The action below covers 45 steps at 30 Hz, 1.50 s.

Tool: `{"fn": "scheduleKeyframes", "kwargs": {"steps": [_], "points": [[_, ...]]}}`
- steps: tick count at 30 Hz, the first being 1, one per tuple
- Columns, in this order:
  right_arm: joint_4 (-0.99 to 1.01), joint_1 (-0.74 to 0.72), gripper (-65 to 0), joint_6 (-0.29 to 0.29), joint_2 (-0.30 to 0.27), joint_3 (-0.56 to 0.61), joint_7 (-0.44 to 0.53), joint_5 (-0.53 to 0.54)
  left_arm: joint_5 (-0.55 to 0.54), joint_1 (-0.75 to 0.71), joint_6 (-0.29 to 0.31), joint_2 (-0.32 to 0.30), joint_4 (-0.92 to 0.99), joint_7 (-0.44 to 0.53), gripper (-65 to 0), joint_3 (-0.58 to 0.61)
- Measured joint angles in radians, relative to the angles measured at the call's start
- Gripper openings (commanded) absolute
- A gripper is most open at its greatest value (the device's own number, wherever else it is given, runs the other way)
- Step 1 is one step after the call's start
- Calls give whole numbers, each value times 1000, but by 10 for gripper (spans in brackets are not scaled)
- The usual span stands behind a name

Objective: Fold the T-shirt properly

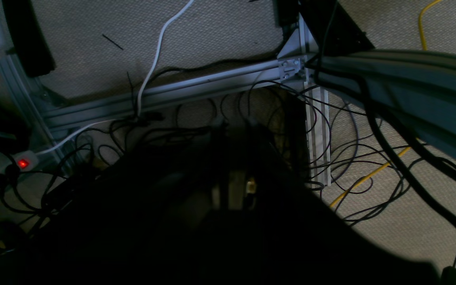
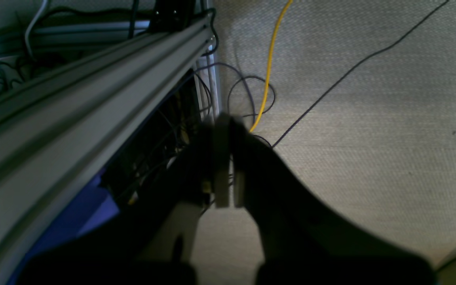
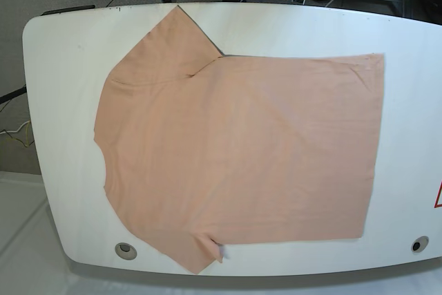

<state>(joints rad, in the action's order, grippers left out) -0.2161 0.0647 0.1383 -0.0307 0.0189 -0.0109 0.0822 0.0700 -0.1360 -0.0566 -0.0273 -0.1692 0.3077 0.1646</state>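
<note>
Left wrist view: left gripper (image 1: 234, 194), dark, clenched empty above floor cables (image 1: 370, 158). Right wrist view: right gripper (image 2: 225, 174) clenched empty beside an aluminium rail (image 2: 73, 118). Base view: T-shirt (image 3: 242, 157) spread flat on the white table (image 3: 62, 67), both sleeves left.

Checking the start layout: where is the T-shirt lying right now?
In the base view the T-shirt lies spread flat on the white table, collar end toward the left edge.

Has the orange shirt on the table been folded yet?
No, the T-shirt lies spread flat on the white table, both sleeves out.
</note>
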Motion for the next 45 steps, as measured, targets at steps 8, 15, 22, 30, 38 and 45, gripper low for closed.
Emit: {"fn": "scheduleKeyframes", "kwargs": {"steps": [8, 15, 22, 30, 38, 45], "points": [[-5, 0, -645, 0, 0, 0, 0, 0, 0, 4, 0, 0, 2, 0, -635, 2], [-5, 3, -647, 0, 0, 0, 0, 0, 0, 3, -6, 0, 2, -20, -549, 5], [-5, 6, -647, 0, 0, 0, 0, 0, 1, 0, -7, 0, 6, -31, -581, 7], [-6, 6, -649, 0, -1, 0, -1, 0, -3, 4, -6, -2, 0, -26, -634, 6], [-13, 27, -650, 5, -25, 1, 1, 0, -15, -54, -3, -33, -86, -4, -650, 7], [-13, 51, -650, -7, -55, 1, -9, 0, -23, -108, -4, -66, -131, -6, -650, 9]]}}
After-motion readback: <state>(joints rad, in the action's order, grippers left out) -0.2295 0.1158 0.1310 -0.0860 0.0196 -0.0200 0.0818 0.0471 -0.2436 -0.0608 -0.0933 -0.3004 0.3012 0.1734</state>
